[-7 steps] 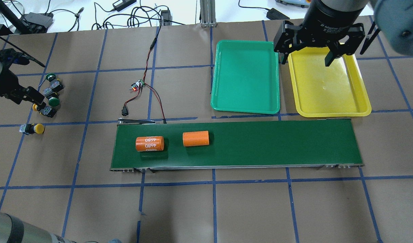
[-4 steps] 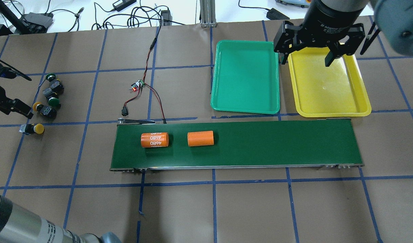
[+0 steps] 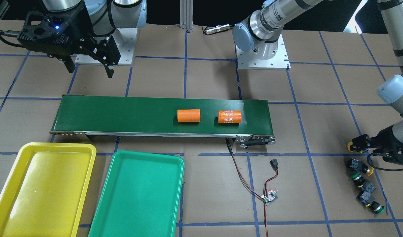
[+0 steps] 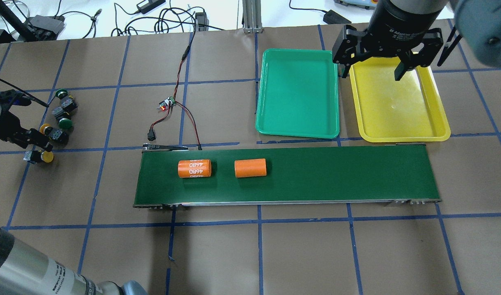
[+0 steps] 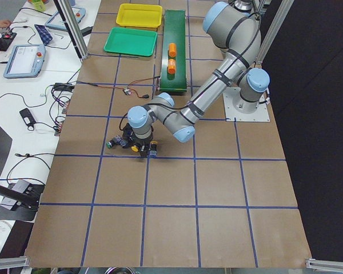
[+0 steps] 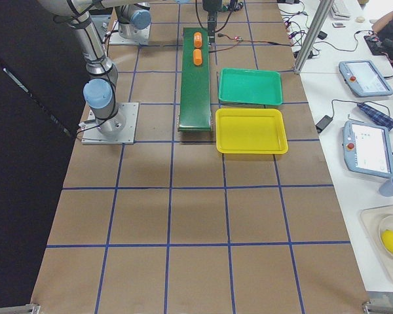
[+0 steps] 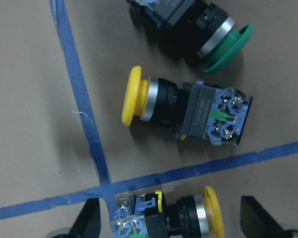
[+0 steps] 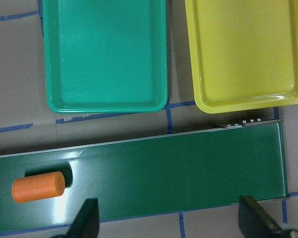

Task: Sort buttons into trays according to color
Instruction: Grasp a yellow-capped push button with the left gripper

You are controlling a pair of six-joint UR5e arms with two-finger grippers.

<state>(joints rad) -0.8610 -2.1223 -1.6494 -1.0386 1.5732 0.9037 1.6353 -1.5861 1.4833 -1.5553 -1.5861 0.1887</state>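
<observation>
Several buttons lie at the table's left end. In the left wrist view, my left gripper (image 7: 171, 225) is open, its fingers on either side of a yellow button (image 7: 188, 218). A second yellow button (image 7: 179, 106) and a green button (image 7: 208, 29) lie beyond it. In the overhead view, the left gripper (image 4: 37, 146) is right over the nearest yellow button (image 4: 41, 157), and two green buttons (image 4: 64, 123) lie further back. My right gripper (image 4: 371, 74) hangs open high above the table.
Two orange cylinders (image 4: 194, 168), one marked 4680, lie on the dark-green conveyor belt (image 4: 336, 174). A small circuit board with red and black wires (image 4: 166, 104) sits behind the belt's left end.
My left gripper has come nearer and now stands over the nearest yellow button. Both orange cylinders have travelled to the right along the belt. The right arm has not moved.
</observation>
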